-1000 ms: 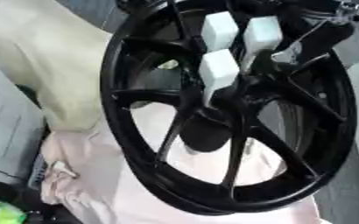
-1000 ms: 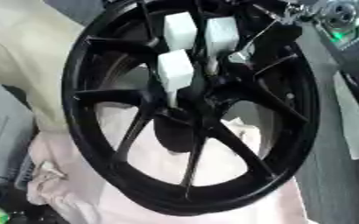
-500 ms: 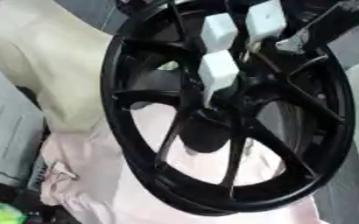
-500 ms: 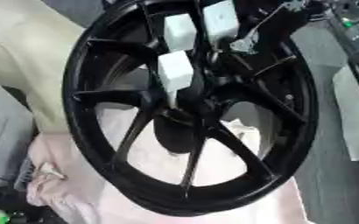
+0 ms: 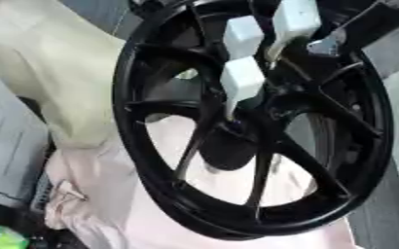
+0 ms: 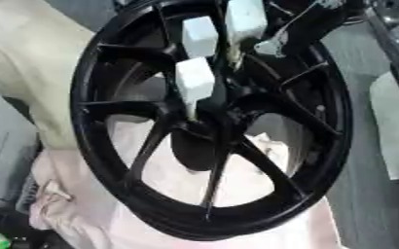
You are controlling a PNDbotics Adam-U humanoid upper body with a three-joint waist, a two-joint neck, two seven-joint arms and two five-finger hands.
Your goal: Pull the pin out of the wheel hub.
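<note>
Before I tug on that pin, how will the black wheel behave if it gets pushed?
The wheel looks rigid and probably heavy. It rests on soft pink cloth, tilted, so it may rock or shift. The right hand reaches in from above.

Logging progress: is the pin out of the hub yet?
Cannot tell; white blocks on the pins partly cover the wheel's hub.

Only the right hand (image 5: 356, 26) shows, above the upper right of the wheel (image 5: 152, 160). It is mostly black, a dark angular bulk running toward the corner beyond the rim. A small silver metal part (a joint or bracket, its shape too blurred to tell) sits on the side nearest the hub, catching light against the black. No cables, screws or markings can be made out on it.
</note>
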